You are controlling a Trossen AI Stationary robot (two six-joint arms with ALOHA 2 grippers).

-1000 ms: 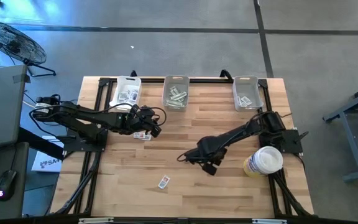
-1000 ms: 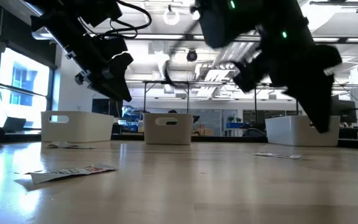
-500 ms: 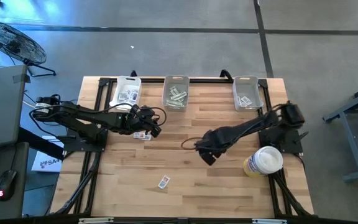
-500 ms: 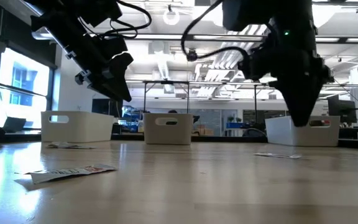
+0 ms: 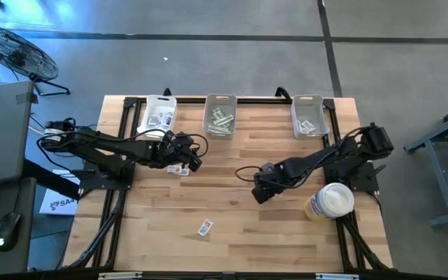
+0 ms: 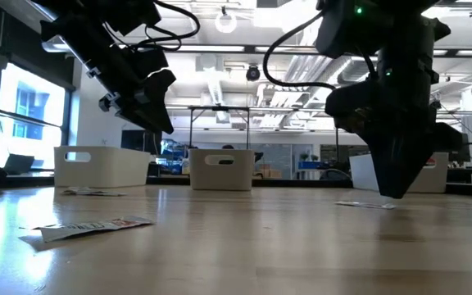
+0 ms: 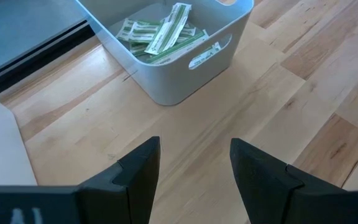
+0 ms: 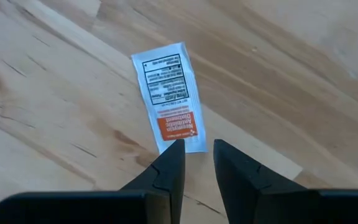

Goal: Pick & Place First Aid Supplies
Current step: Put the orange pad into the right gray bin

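Now right end effector [image 8: 195,163] above packet [image 8: 169,96]

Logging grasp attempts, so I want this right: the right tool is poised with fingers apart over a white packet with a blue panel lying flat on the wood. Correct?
Not quite. The right wrist view shows the packet has an orange-red panel, not blue. The rest holds: the right tool is poised over it with fingers apart, and the packet lies flat on the wooden table.
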